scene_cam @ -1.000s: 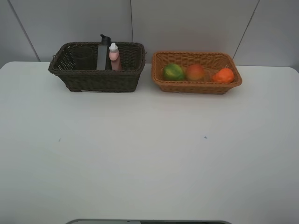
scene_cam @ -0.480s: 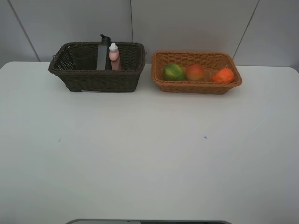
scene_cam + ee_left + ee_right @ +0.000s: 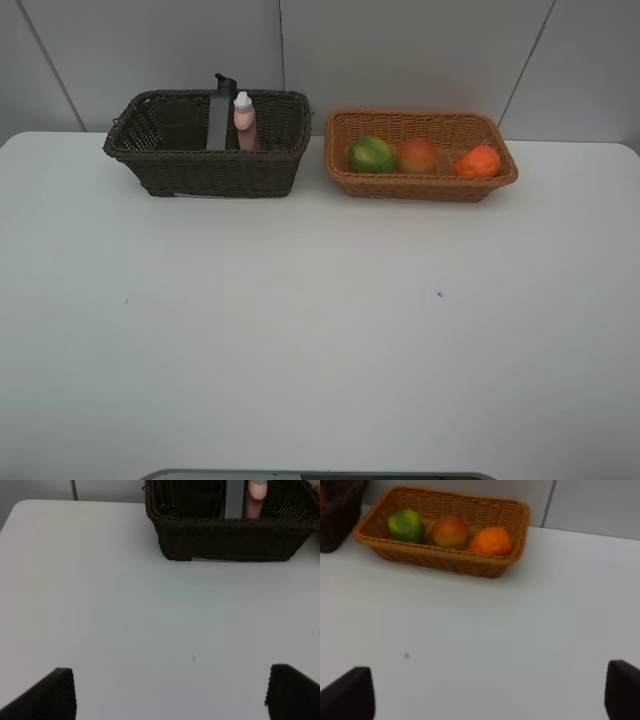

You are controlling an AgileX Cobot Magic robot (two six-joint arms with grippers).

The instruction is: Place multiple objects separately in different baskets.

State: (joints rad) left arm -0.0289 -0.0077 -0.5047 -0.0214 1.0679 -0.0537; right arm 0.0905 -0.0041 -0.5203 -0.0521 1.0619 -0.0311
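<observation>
The dark brown basket stands at the back left and holds the dark green pump bottle and the slim pink bottle upright. The cup is hidden. The light orange-brown basket at the back right holds the green round fruit, the peach and the orange. Neither gripper shows in the exterior view. My left gripper is open and empty, back from the dark basket. My right gripper is open and empty, back from the light basket.
The white table runs from the baskets to the front edge. A grey panelled wall stands behind the baskets. A small dark speck lies on the table right of centre.
</observation>
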